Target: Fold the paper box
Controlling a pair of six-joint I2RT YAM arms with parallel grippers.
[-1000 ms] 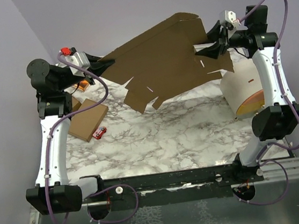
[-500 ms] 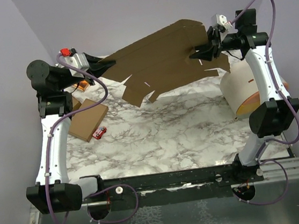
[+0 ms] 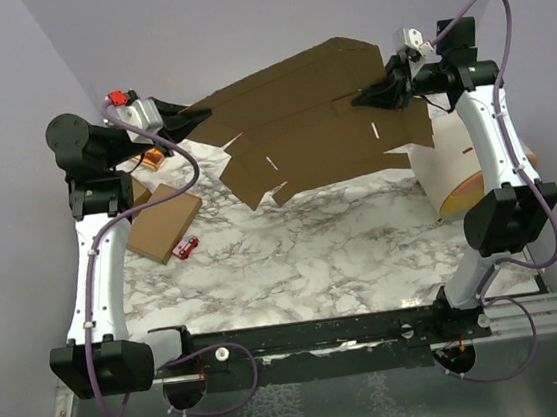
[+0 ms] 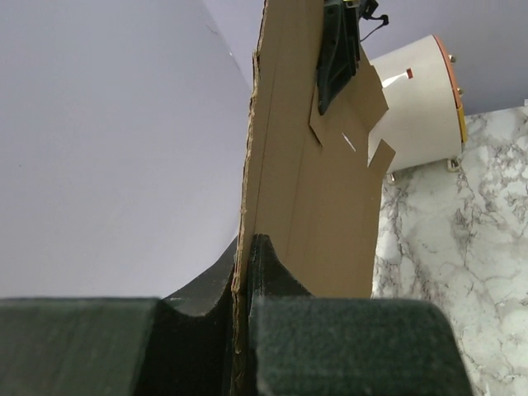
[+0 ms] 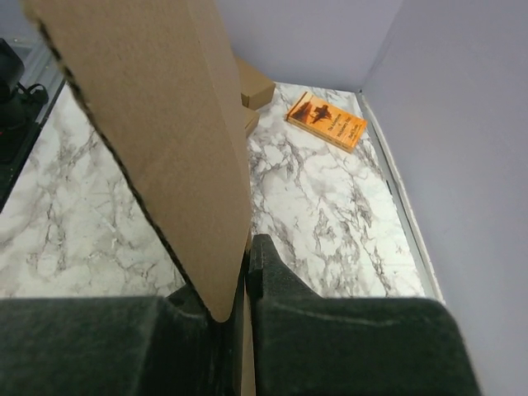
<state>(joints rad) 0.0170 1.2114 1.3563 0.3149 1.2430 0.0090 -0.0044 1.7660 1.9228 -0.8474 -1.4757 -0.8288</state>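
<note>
I see the paper box (image 3: 318,113) held in the air over the far half of the tabletop (image 3: 345,261), long axis running left to right and rising a little toward the right end. My left hand (image 3: 180,122) is pinched narrow on the sheet's left edge. My right hand (image 3: 377,97) is clamped on it near the upper right corner. In both wrist views the cardboard stands edge-on between the fingers.

The sheet tilts with its broad face toward the overhead camera, and its jagged flaps hang along the near lower edge. The back wall is close behind its top edge. A white drum (image 3: 446,174) sits just under its right end, and the side wall runs near the right arm. The most room lies over the marble between the flaps and the arm bases. At far left lie a flat cardboard box (image 3: 165,223) and an orange book (image 5: 327,120).

The box is plain brown, unfolded, with parallel crease lines and a few small slits.
</note>
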